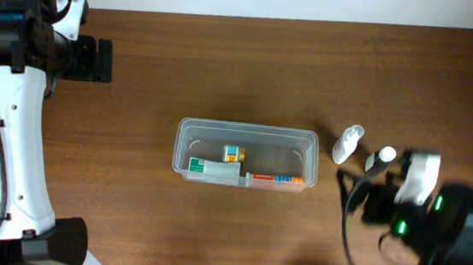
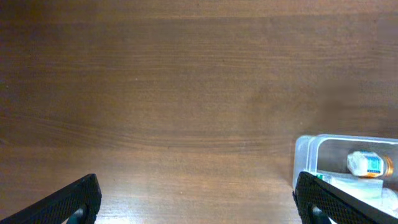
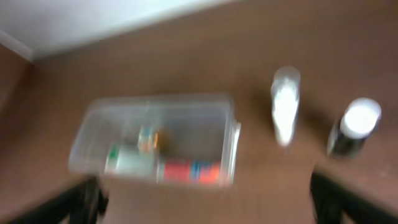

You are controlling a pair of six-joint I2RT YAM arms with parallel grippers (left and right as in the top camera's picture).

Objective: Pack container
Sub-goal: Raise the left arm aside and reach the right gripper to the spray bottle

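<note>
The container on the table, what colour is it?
The container is clear, colourless plastic, best seen in the overhead view.

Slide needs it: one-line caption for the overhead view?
Clear tub holds a carton, small bottle and orange pack; white bottle and dark bottle sit outside, right of it.

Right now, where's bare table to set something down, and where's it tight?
Widest bare wood: between the left arm and the container. Also the far strip behind it. Crowded: right of it, around the white bottle and the dark bottle.
</note>
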